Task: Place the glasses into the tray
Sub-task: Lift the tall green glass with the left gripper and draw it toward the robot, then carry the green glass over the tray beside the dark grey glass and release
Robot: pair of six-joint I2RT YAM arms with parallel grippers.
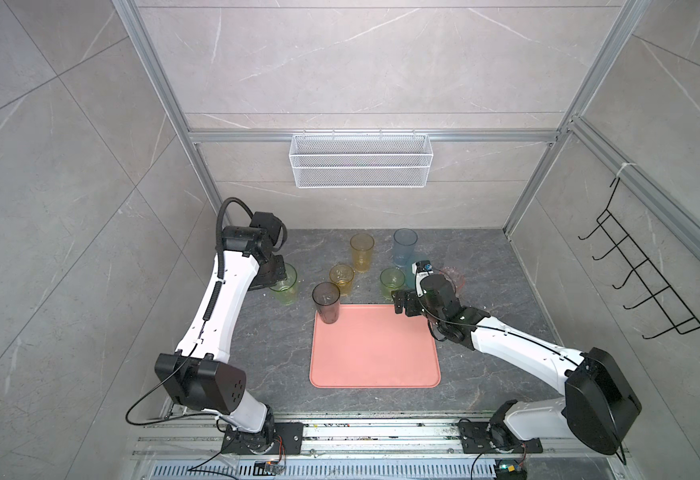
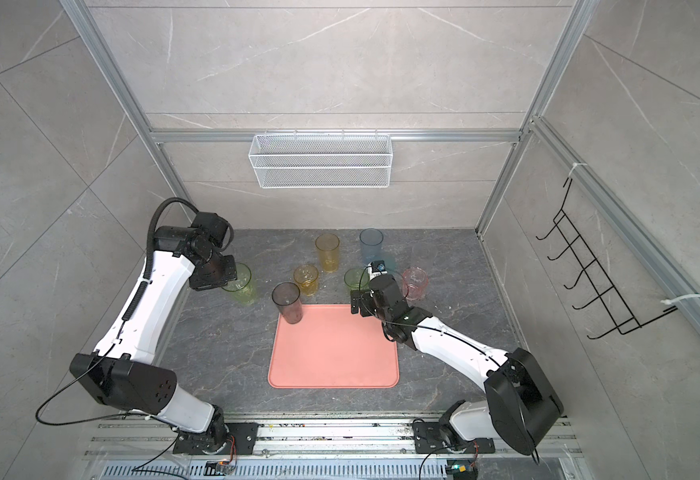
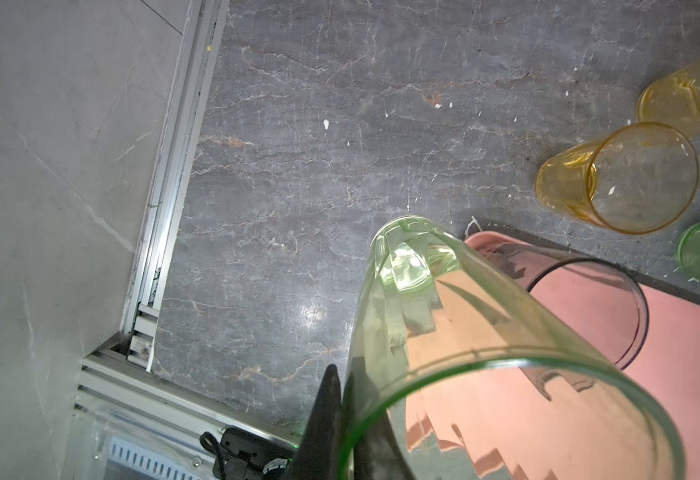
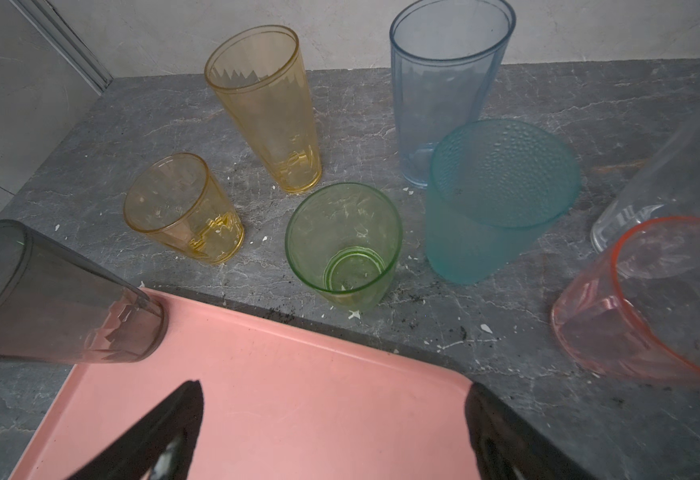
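Left jaws clamp the rim of the yellow-green tumbler [image 3: 464, 332], not yet over the tray [image 1: 375, 357]. Next, I'd say, it wants carrying in beside the grey tumbler [image 1: 326, 302]. Right jaws stand apart, the short green glass [image 4: 344, 245] just ahead of them.

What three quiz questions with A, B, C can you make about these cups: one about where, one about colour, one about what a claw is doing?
1. Where does the grey glass stand?
A. In a corner of the tray
B. In the wire basket
C. Lying on the table

2. What colour is the tray?
A. Blue
B. Pink
C. White

3. What is the left gripper doing?
A. Wide open
B. Shut on the yellow-green glass
C. Shut on nothing

Answers: 1 A, its base sits inside the tray's rim. 2 B, it looks salmon pink in every view. 3 B, the left wrist view shows it pinching that glass's wall.
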